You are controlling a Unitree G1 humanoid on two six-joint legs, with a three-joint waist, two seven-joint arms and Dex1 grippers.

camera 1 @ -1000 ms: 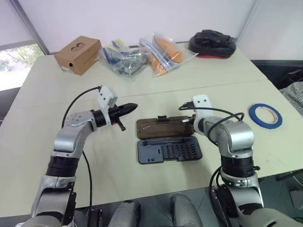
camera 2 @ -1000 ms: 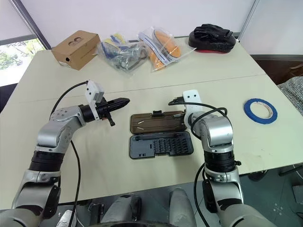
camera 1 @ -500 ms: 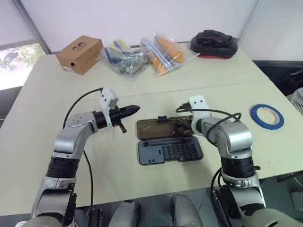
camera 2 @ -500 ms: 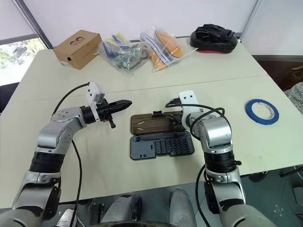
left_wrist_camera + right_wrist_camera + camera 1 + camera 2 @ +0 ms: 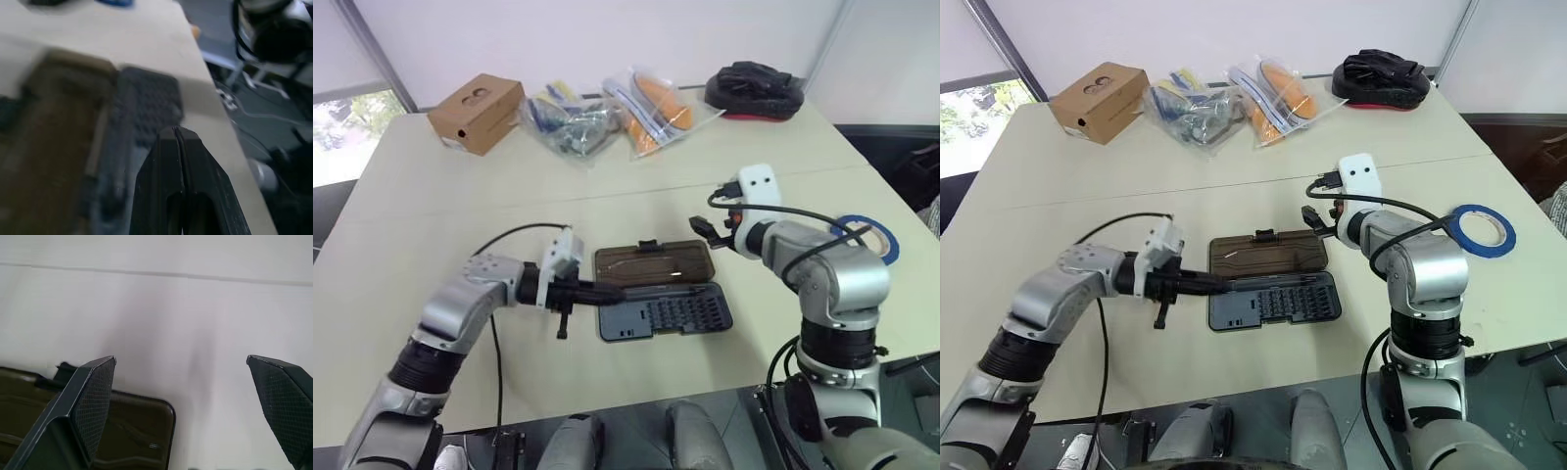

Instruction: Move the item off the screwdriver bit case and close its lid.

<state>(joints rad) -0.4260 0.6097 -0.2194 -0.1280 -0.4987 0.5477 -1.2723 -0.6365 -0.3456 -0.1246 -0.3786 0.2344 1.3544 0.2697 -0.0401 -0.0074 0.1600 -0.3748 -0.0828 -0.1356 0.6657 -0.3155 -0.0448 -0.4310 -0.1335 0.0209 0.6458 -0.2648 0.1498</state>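
Left end effector [image 5: 613, 291] closed at the open bit case [image 5: 671, 311], right end effector [image 5: 181, 358] wide open near its lid [image 5: 651, 264]

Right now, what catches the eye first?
The open screwdriver bit case in the middle of the table, its brown lid lying flat on the far side. The left gripper, shut, points at the case's left end; the right gripper hangs open by the lid's far right corner.

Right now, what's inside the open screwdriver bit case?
Rows of bits sit in the tray. The left gripper, fingers shut, covers the tray's far left corner, so what lies there is hidden.
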